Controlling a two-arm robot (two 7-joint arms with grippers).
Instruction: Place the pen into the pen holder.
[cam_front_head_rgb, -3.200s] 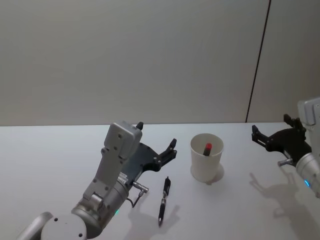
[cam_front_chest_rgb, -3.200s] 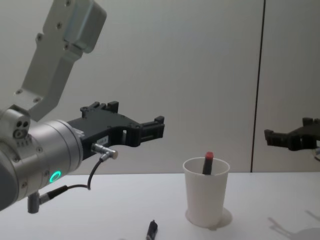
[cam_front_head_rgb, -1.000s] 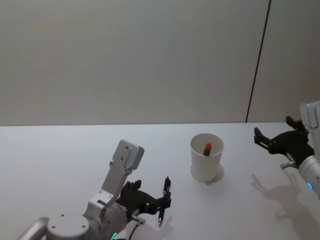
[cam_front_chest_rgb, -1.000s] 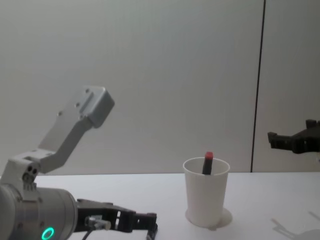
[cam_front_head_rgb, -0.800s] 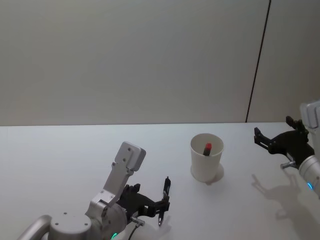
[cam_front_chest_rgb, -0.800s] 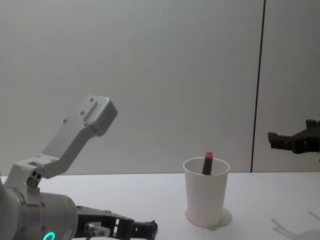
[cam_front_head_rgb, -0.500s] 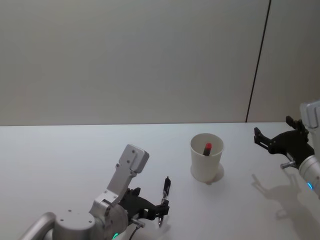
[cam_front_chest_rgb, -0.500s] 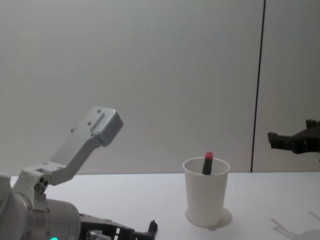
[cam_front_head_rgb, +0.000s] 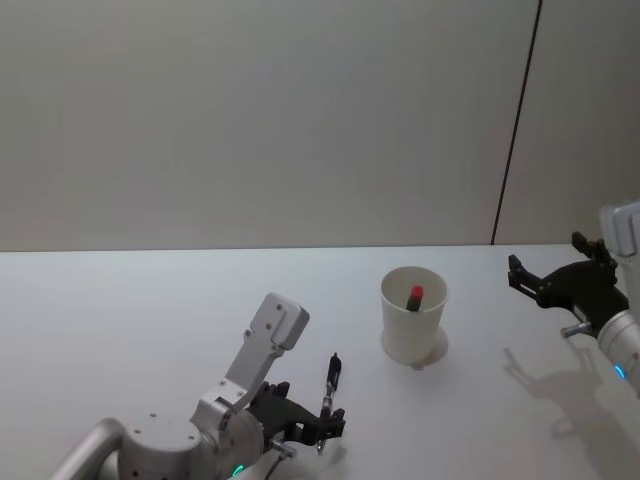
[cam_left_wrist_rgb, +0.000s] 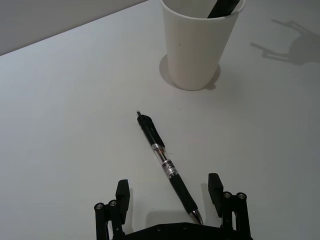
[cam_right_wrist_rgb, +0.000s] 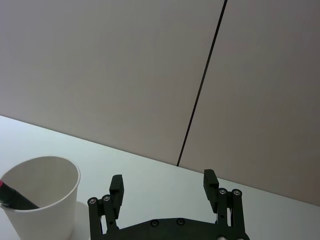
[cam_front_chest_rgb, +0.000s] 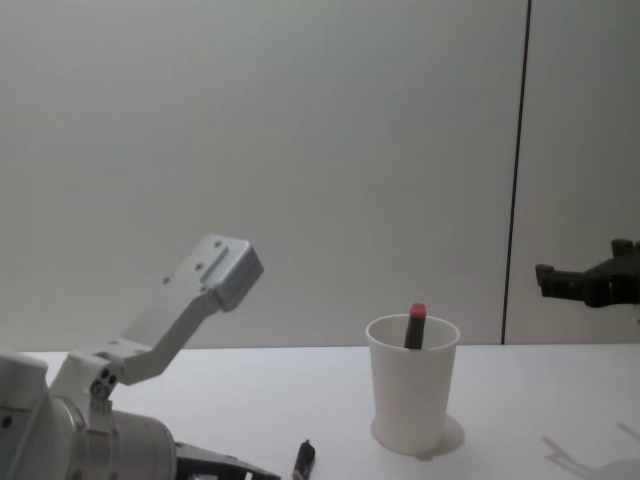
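Observation:
A black pen (cam_front_head_rgb: 331, 383) (cam_left_wrist_rgb: 164, 161) (cam_front_chest_rgb: 303, 461) lies flat on the white table, its tip end toward me. My left gripper (cam_front_head_rgb: 322, 428) (cam_left_wrist_rgb: 169, 184) is low over the table and open, one finger on each side of the pen's near end, without squeezing it. The pen holder (cam_front_head_rgb: 412, 326) (cam_left_wrist_rgb: 197, 50) (cam_front_chest_rgb: 412, 396) (cam_right_wrist_rgb: 41, 201) is a white paper cup standing upright just right of and beyond the pen. My right gripper (cam_front_head_rgb: 545, 254) (cam_right_wrist_rgb: 163, 177) (cam_front_chest_rgb: 580, 264) hangs open in the air at the far right, empty.
A dark marker with a red cap (cam_front_head_rgb: 416, 295) (cam_front_chest_rgb: 415, 326) leans inside the cup. The white table (cam_front_head_rgb: 120, 320) is bare around the pen and cup. A plain wall with a dark vertical seam (cam_front_head_rgb: 515, 130) rises behind.
My left gripper has dropped from above the table down to the pen's near end and now straddles it. The pen, the cup and the right arm have stayed put.

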